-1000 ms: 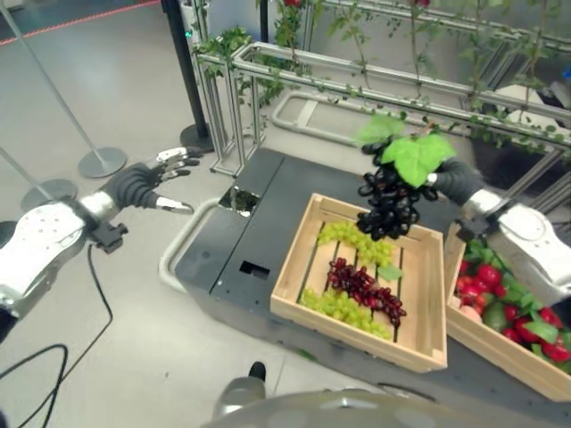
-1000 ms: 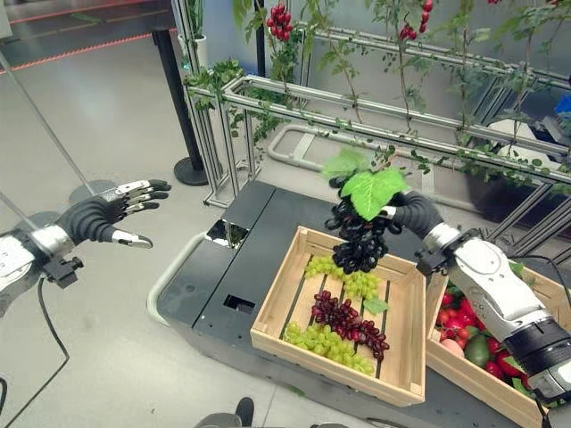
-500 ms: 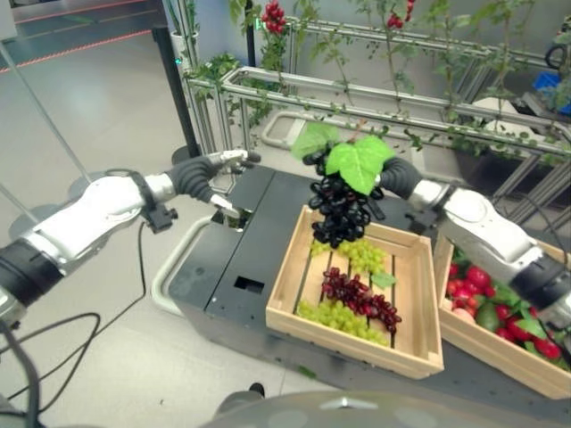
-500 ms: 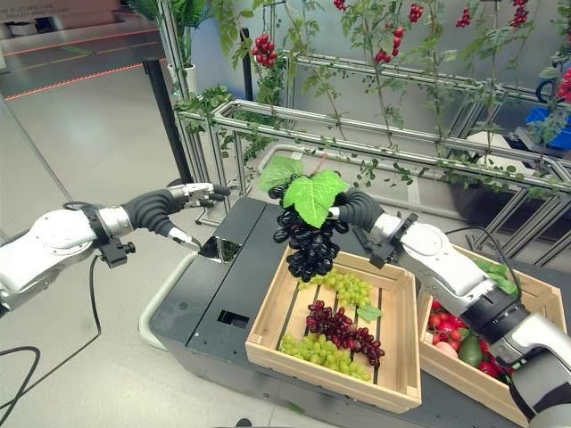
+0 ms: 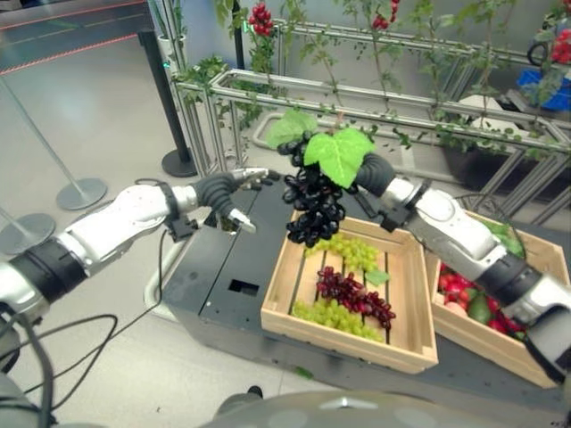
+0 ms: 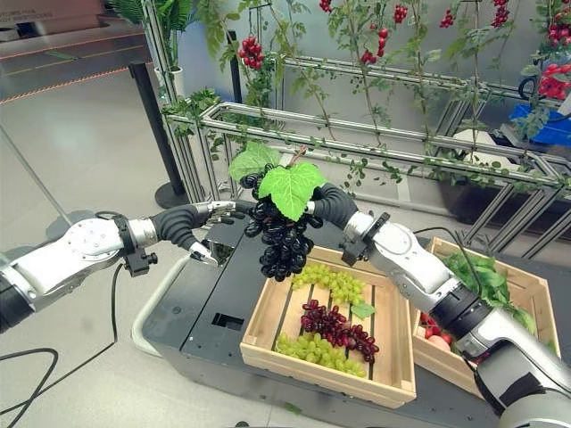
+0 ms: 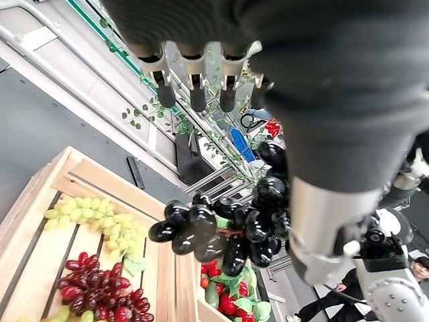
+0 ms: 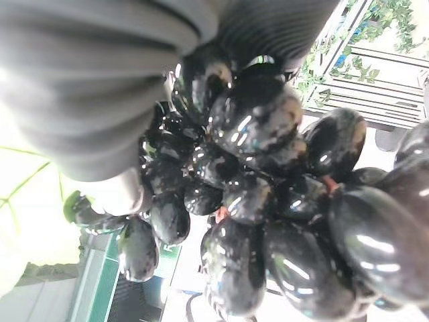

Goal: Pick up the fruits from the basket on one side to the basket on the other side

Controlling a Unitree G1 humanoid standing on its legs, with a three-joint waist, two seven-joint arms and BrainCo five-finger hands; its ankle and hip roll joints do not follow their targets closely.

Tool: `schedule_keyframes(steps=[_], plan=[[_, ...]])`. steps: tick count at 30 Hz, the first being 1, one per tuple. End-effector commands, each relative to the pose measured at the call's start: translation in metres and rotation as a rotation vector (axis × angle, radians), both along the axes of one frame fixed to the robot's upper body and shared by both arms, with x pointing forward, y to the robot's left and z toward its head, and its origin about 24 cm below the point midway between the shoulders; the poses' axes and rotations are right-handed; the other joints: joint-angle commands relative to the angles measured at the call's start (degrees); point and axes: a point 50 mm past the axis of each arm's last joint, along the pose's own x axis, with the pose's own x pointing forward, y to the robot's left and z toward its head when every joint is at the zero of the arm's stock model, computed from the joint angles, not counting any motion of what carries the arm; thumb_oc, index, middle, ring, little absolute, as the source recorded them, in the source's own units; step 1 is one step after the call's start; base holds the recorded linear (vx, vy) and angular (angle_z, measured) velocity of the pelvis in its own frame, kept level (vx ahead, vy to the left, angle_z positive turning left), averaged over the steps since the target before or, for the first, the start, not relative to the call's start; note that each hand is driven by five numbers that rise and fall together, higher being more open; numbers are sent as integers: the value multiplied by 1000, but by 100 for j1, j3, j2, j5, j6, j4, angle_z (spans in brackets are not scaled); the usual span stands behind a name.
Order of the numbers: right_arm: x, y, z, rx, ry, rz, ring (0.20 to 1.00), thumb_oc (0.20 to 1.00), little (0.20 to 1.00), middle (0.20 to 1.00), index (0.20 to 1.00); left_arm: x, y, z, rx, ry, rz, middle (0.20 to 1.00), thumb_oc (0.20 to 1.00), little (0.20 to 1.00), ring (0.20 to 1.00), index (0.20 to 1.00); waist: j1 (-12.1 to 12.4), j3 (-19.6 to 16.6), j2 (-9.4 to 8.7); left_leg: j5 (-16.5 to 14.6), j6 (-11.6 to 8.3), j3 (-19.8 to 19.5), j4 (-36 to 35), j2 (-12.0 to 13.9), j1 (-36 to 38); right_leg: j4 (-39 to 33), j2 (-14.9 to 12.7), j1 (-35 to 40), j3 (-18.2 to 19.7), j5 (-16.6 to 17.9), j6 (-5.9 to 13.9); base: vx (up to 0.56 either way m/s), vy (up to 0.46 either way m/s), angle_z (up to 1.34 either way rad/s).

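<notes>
Hanging from the right hand (image 6: 332,205), whose fingers are closed on its leafy top, the black grape bunch (image 6: 281,239) sits in mid-air over the far-left corner of the wooden crate (image 6: 393,374) of green and red grapes. Left hand (image 6: 212,227): fingers straight and relaxed, just beside the bunch, not touching. Risks: a handover with a poor grasp could drop the bunch onto the dark cart top (image 6: 192,303); loose berries could shed if squeezed.

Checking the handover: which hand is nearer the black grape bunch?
Right. The right hand holds the black grape bunch by its top; the left hand, open, reaches beside it, apart.
</notes>
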Motion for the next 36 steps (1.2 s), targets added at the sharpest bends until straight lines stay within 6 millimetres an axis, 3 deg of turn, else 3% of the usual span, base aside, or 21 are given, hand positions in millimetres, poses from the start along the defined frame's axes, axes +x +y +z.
schedule_keyframes(steps=[1, 21, 36], plan=[[4, -1, 68, 232, -221, -10, 200, 200, 200, 200, 200, 8, -10, 24, -61, -93, -24, 1000, 1000, 1000, 1000, 1000, 48, -188, -29, -471, 121, 45, 248, -141, 100, 38, -116, -329, -31, 627, 482, 0, 0, 0], [2, 24, 71, 492, -182, 36, 200, 200, 200, 200, 200, 11, -17, 9, -157, -80, 9, 1000, 1000, 1000, 1000, 1000, 59, -257, 27, -542, 147, 51, 230, -140, 169, 10, -115, -265, 31, 589, 452, 0, 0, 0], [1, 22, 52, 310, -145, 35, 200, 200, 200, 200, 200, 8, -19, -4, -190, -41, 16, 1000, 1000, 1000, 1000, 1000, 32, -228, -23, -567, 159, 67, 258, -162, 165, 10, -120, -280, 72, 607, 459, 0, 0, 0]])
